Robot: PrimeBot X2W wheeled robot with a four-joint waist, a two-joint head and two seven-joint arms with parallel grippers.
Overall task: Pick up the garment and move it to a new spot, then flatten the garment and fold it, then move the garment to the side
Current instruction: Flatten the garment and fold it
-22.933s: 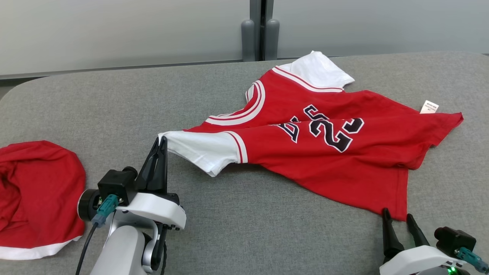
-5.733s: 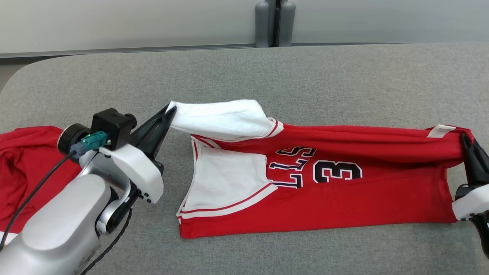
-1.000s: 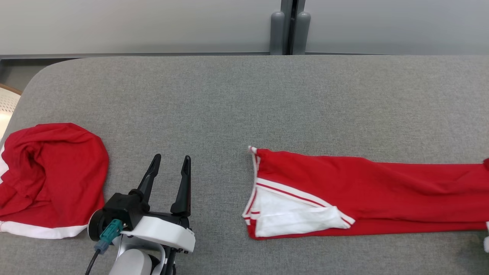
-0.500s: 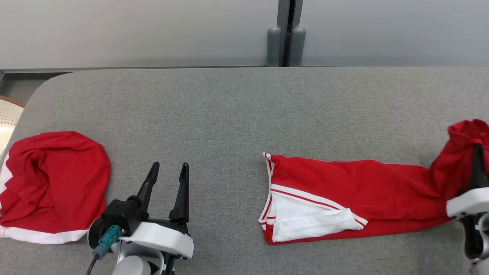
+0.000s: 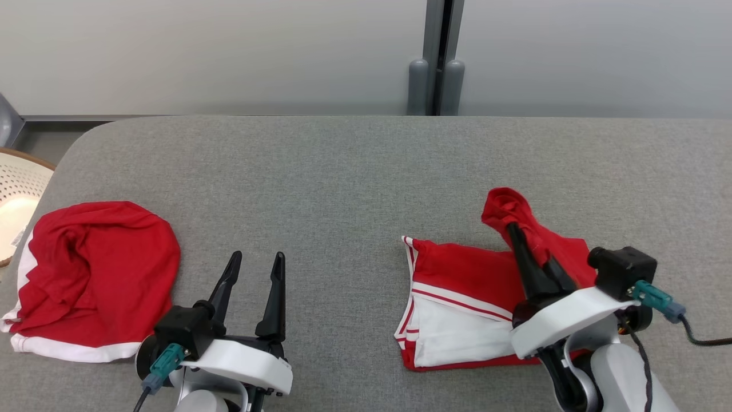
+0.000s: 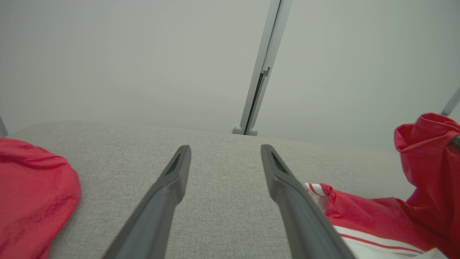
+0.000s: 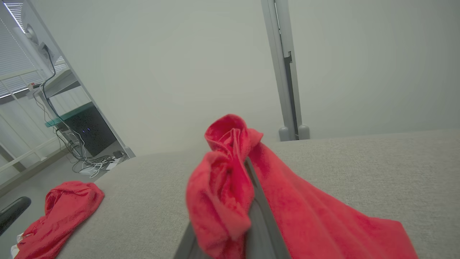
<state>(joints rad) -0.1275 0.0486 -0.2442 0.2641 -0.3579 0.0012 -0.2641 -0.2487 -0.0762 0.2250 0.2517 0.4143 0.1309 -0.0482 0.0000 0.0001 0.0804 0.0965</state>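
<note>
Your right gripper [image 5: 513, 232] pinches a bunched end of the red garment [image 5: 457, 269] and holds it raised above the grey tabletop [image 5: 343, 171]. Its two dark fingers are pressed together inside the cloth, which drapes over them in the right wrist view. The rest of the garment lies in a folded band near the tabletop's front edge, right of centre, with its white, red-striped end facing left. Your left gripper [image 5: 257, 256] hovers near the front edge, left of centre, fingers spread wide with nothing between them. A second red garment [image 5: 97, 269] sits crumpled by the front left corner, beside a pale perforated basket [image 5: 17, 189] off the left edge.
</note>
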